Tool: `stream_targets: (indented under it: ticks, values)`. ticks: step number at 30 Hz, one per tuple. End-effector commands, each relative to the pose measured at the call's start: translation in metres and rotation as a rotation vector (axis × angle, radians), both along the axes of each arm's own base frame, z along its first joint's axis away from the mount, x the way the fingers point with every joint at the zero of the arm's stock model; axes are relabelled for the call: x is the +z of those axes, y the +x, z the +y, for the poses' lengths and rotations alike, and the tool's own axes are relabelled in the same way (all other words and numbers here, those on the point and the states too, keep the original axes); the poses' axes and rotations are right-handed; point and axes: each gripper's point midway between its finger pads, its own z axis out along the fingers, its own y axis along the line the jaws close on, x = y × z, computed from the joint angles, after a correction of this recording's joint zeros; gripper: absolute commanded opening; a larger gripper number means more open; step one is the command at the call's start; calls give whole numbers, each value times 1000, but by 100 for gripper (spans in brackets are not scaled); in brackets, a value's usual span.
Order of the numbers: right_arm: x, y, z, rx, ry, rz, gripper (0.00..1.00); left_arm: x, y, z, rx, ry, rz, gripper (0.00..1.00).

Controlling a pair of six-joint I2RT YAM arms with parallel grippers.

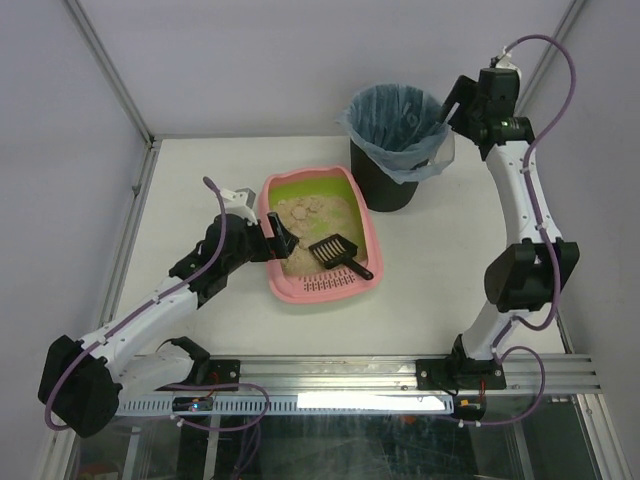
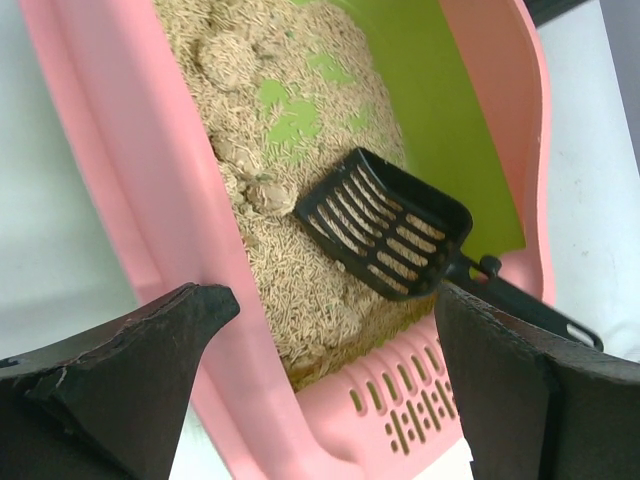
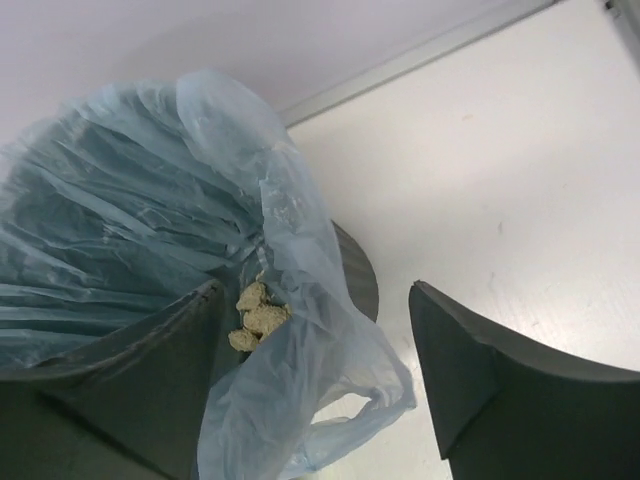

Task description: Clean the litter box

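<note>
Left gripper (image 2: 328, 300) fingers (image 2: 120, 380) stand wide apart and clamp nothing. Between them lies the near end of the box (image 2: 100, 170), with its grille (image 2: 420, 410) closest to the fingertips. Its pink left wall runs just inside the left finger. Whether either finger touches the rim cannot be told.

Beyond the grille, beige litter (image 2: 280, 270) covers most of the green floor; bare green patches show at the far end. A black slotted scoop (image 2: 385, 230) rests on the litter ahead of the right finger, blade on the litter and handle laid over the right rim. A lump (image 2: 265, 192) sits at the blade's front edge.

From above, the box rests on the table (image 1: 200, 180) with the left gripper at its left rim.

Right gripper (image 3: 315, 290) fingers are likewise apart and hold nothing. They hang over the rim of the black bin (image 1: 385, 185), well apart from the box. The blue bag (image 3: 100, 230) drapes over that rim, its edge between the fingers. Several clumps (image 3: 258, 315) lie in a fold of the bag just beside the left finger.
</note>
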Motion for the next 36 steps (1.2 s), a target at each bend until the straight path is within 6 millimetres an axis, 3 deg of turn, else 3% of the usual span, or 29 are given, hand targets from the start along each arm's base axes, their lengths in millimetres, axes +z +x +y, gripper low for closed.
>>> stream_targets:
  ticks: [1,4,7,9,12,15,20,25,31,36]
  values:
    - [97,-21,-18,-8,-55,-283,80,26,-8,-43,-105,-113,-18,96]
    - [120,-43,-24,-14,-102,-358,84,32,-7,-58,-143,-133,-29,96]
    - [134,-71,-18,26,-96,-402,88,38,-4,-72,-184,-164,-46,96]
    - [132,-91,-14,54,-80,-407,98,39,-2,-80,-214,-178,-53,96]
    - [124,-125,-9,55,-5,-434,100,43,2,-90,-253,-179,-68,96]
    - [98,-156,4,110,62,-397,100,47,8,-90,-243,-156,-83,96]
    - [25,-200,26,133,204,-193,86,35,16,-56,-70,-80,-75,99]
    - [-37,-237,54,96,266,-71,82,41,19,-30,33,-33,-115,99]
    - [-87,-252,103,107,441,-15,72,61,20,-19,74,-26,-171,99]
    - [-118,-247,117,48,535,30,68,60,18,-17,81,-27,-162,99]
